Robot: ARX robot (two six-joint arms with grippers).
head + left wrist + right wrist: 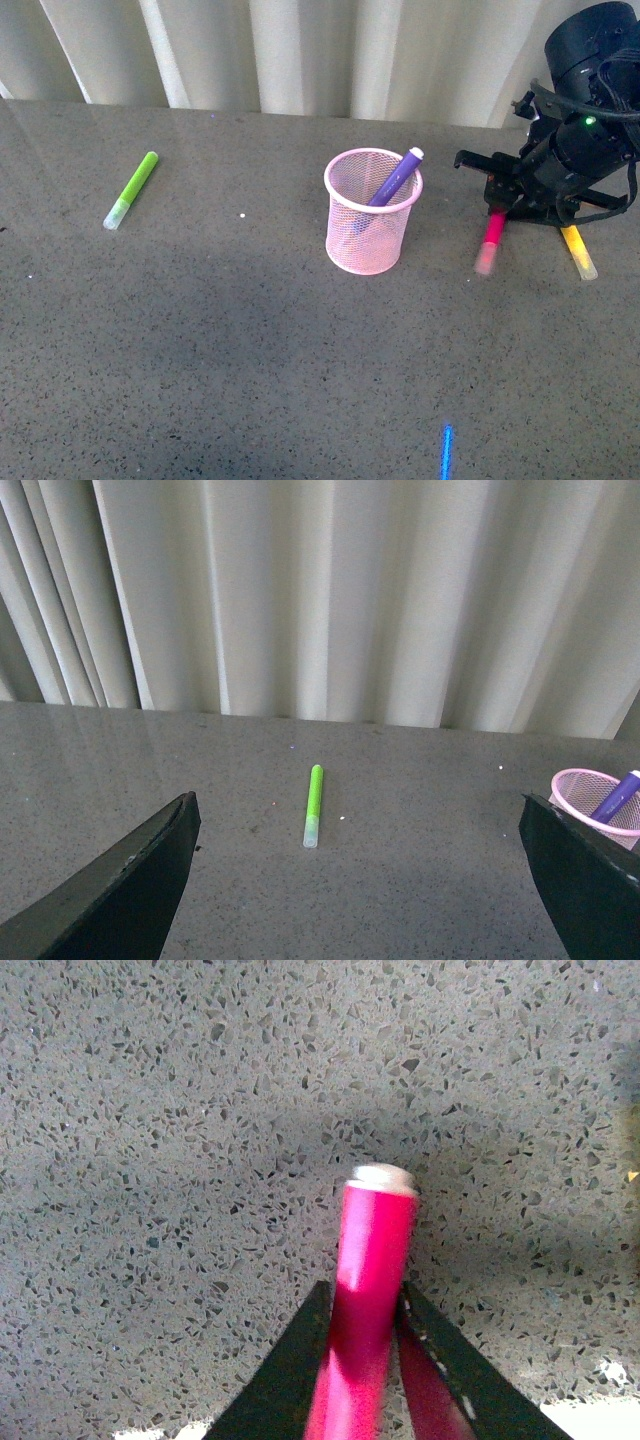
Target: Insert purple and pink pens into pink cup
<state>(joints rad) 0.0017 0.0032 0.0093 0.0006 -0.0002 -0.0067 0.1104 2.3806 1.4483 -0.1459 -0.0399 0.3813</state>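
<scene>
A: Okay, quick, near side first: what's on the table (200, 380)?

B: Closest in, just a thin blue streak of light (447, 450) on the grey speckled top. Further back, mid-table, the pink cup (345, 245) stands upright w/ the purple pen (397, 176) inside. The pen leans on the rim, one end poking out on the right.

A: And the pink pen (492, 238)?

B: Right of the cup, apart from it, clamped in the right pincer (497, 212). Wrist cam shows both fingers (285, 1380) pressed tight vs. the barrel, pale cap end pointing down at the table. Its lower end's blurred in the front view, so can't tell if it touches the top.

A: Other markers?

B: The yellow marker (579, 252) lies just beside that pincer, upper end hidden under it. The lime-green marker (131, 189) lies flat far left, well apart from the cup.

A: And the left pincer (358, 802)?

B: Spread wide, nothing in it. Its cam sees the green marker btw. the two fingers, further off on the table, and the cup's rim next to one finger. Pale curtain (300, 50) at the very back.
</scene>
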